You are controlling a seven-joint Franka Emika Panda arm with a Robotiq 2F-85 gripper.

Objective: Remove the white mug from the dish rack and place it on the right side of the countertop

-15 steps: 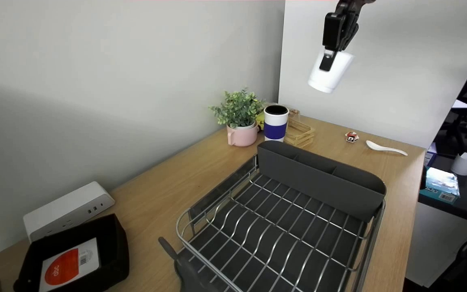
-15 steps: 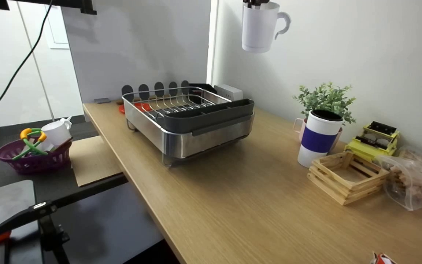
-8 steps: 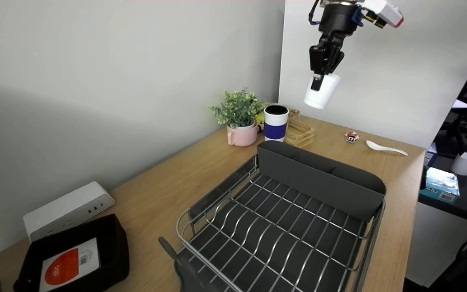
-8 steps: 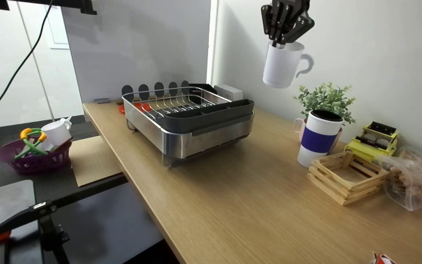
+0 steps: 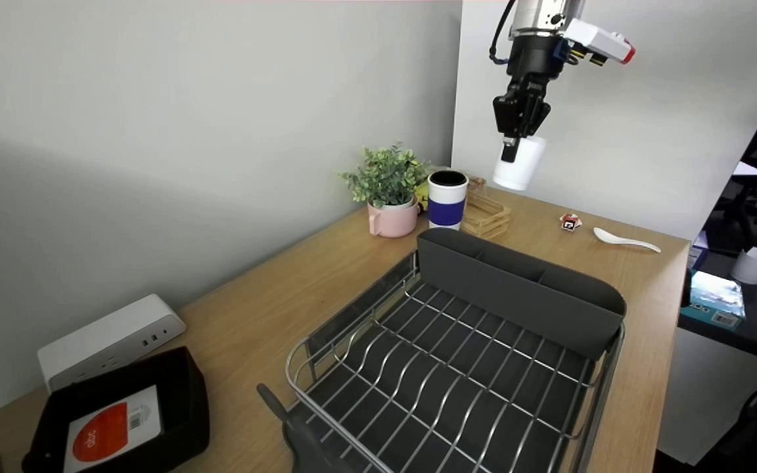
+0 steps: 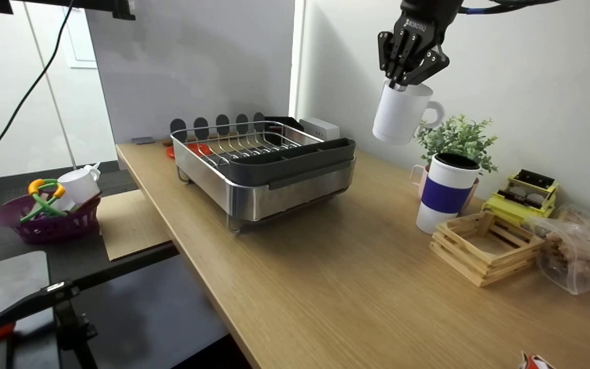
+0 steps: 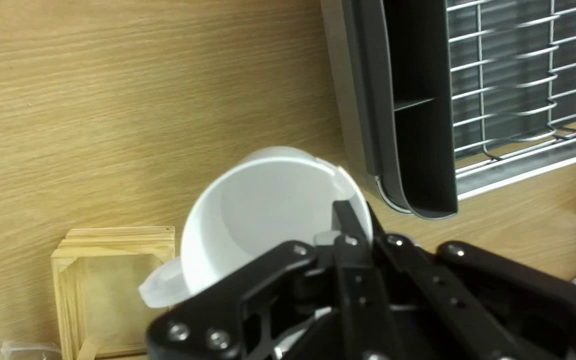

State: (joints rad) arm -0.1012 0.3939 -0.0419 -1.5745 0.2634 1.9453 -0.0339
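My gripper (image 7: 360, 215) is shut on the rim of the white mug (image 7: 273, 205). One finger is inside the mug and one is outside. In both exterior views the mug (image 5: 522, 165) (image 6: 400, 115) hangs in the air, slightly tilted, opening up. Its handle points away from the fingers, partly blurred in the wrist view. The dish rack (image 6: 295, 197) stands on the countertop (image 6: 315, 292); its wire grid (image 5: 444, 378) holds no dishes. In the wrist view the rack's dark cutlery holder (image 7: 368, 100) lies up and right of the mug, with wood-grain surface below the mug.
A tumbler with blue band (image 6: 446, 200), a potted plant (image 5: 388, 187), a wooden crate (image 6: 484, 256), a yellow item (image 6: 523, 200) and a clear bag (image 6: 579, 251) stand along the wall. A white spoon (image 5: 625, 241) and small red-white object (image 5: 570, 222) lie at the far end.
My gripper has come down with the mug held in it. In an exterior view it has also shifted right, toward the tumbler and plant. The dish rack has not moved.
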